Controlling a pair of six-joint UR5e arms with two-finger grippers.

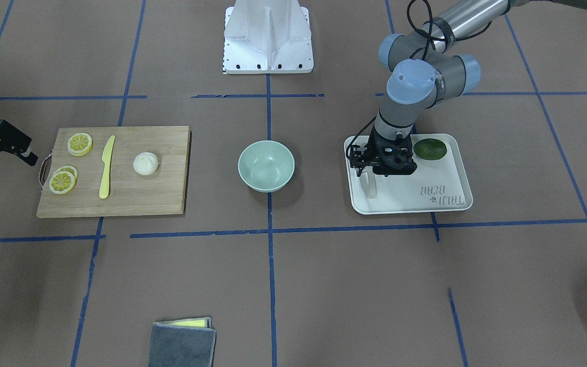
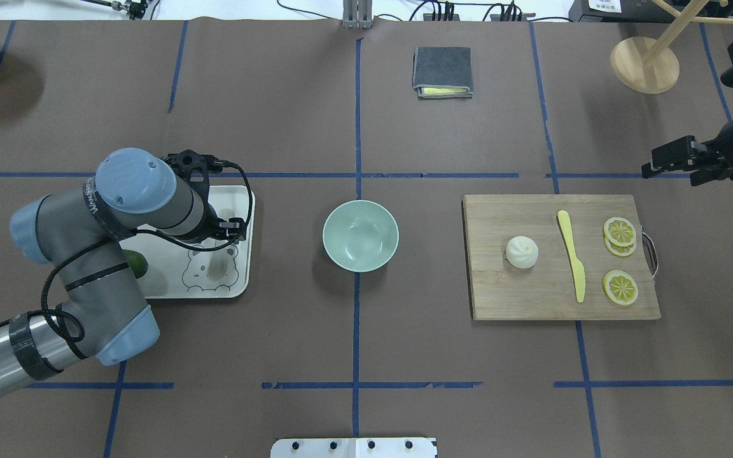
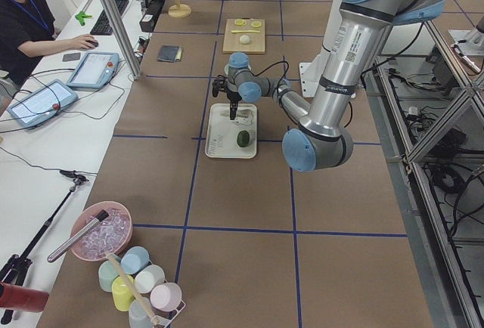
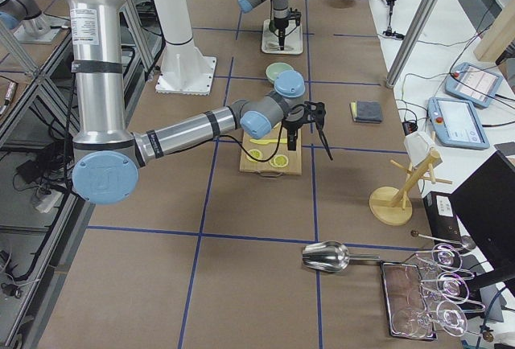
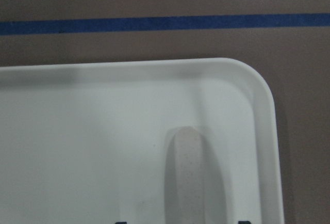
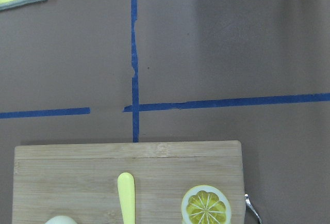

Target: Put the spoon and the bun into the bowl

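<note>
Spoon pickup in hand. Your left tool [image 1: 366, 171] released, straddling spoon [image 1: 370, 187] on tray [image 1: 456, 171], left of bowl [image 1: 266, 165]. Next: descend, clench handle. Bun [image 1: 145, 163] waits right, on board [image 1: 161, 196]; right tool [image 1: 13, 160] spread.

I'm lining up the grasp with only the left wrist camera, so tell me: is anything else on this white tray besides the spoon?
Observer: Yes, a dark green lime lies on the tray, apart from the spoon.
Operator: Where's the bowl?
Observer: The bowl stands empty on the table, between the tray and the cutting board.
Operator: And the bun?
Observer: The bun sits on the cutting board, beside the yellow knife.
</note>
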